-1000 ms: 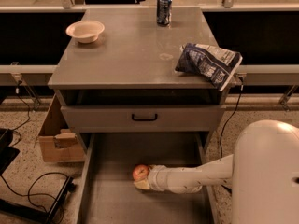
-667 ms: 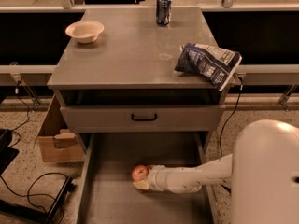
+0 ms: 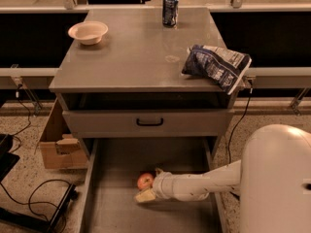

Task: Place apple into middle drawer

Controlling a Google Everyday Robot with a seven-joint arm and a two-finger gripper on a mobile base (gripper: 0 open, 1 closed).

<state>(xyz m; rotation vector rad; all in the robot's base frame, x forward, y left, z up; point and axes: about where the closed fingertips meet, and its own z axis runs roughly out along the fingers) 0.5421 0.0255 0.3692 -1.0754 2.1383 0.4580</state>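
Note:
The apple (image 3: 144, 180), small, red with a yellowish blush, lies low in the middle drawer (image 3: 112, 208), a long grey tray pulled out under the cabinet. My gripper (image 3: 148, 185) reaches in from the right on a white arm and sits right against the apple, at the drawer's middle. The apple's right side is hidden by the gripper. The apple rests on the drawer bottom.
A shut drawer front with a black handle (image 3: 149, 123) sits above the open drawer. On the cabinet top stand a cream bowl (image 3: 88, 32), a dark can (image 3: 170, 10) and a blue chip bag (image 3: 216, 66). A cardboard box (image 3: 57, 147) and cables lie on the floor at the left.

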